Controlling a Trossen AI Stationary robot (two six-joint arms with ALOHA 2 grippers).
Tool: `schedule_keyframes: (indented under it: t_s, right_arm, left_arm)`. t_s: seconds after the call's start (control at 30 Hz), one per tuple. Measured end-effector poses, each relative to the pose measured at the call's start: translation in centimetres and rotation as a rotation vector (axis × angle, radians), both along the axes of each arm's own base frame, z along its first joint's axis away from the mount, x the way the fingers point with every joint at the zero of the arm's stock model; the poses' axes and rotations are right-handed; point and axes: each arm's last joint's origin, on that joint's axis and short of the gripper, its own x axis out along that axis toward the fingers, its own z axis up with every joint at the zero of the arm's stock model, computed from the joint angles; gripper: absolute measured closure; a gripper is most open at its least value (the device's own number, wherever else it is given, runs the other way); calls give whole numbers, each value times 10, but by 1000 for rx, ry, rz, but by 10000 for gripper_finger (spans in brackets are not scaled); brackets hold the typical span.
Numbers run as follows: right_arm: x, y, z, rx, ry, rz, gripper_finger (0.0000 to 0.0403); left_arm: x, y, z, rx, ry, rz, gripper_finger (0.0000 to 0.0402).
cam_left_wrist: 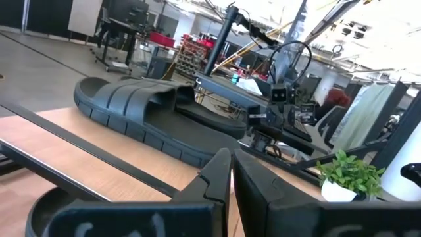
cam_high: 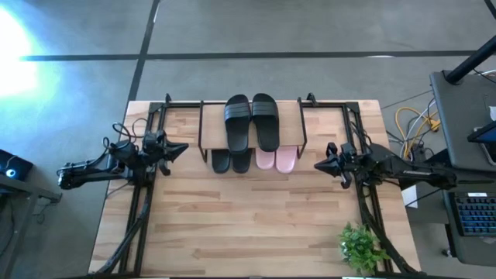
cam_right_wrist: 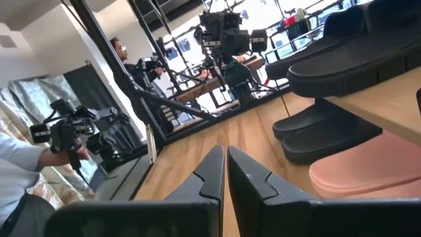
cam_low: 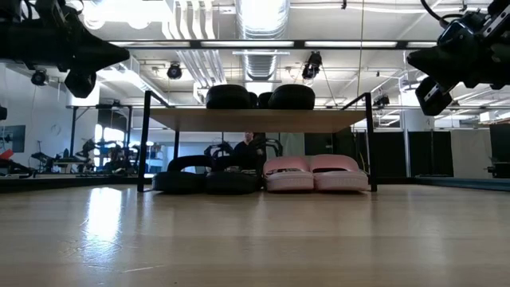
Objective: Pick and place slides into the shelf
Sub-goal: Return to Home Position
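Observation:
The shelf [cam_high: 291,116] stands at the table's far middle on thin black legs. Two black slides [cam_high: 250,122] lie side by side on its wood top board. Under the board, on the table, rest two more black slides [cam_low: 205,177] and two pale pink slides [cam_low: 317,173], their ends sticking out toward the near side. My left gripper [cam_high: 183,146] hangs shut at the table's left, pointing level toward the shelf, holding nothing. My right gripper [cam_high: 318,164] hangs shut at the right, pointing level toward the shelf, also holding nothing.
A small green plant [cam_high: 360,246] in a white pot stands at the table's near right corner. Black frame rails [cam_high: 139,209] run along the table's left and right sides. The near half of the table [cam_high: 248,225] is bare wood. A person [cam_right_wrist: 20,171] shows in the room beyond.

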Motion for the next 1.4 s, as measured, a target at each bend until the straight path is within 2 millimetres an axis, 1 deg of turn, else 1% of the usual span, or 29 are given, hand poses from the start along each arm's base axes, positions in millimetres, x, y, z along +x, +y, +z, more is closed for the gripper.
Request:
schedule_keyframes:
  t_s: [0.2, 0.3, 0.4, 0.47, 0.63, 0.87, 1.13, 1.4]
  right_arm:
    - [0, 0, 0, 0, -3, 0, 390]
    - [0, 0, 0, -39, -9, -3, 390]
    - [0, 0, 0, -123, -17, -8, 390]
    - [0, 0, 0, -190, -24, -12, 390]
    - [0, 0, 0, -308, -34, -18, 390]
    - [0, 0, 0, -378, -34, -21, 390]
    - [0, 0, 0, -377, -35, -21, 390]
    - [0, 0, 0, -250, -22, -14, 390]
  left_arm:
    - [0, 0, -1, -3, 3, -4, 398]
    - [2, -3, -2, 124, 44, -91, 398]
    - [2, -7, -2, 290, 63, -241, 398]
    - [2, -8, -1, 351, 64, -284, 398]
    - [3, -8, -3, 370, 75, -284, 398]
    - [3, -8, -8, 356, 127, -292, 398]
    - [3, -8, -8, 379, 129, -291, 398]
    - [3, -8, -8, 379, 129, -291, 398]
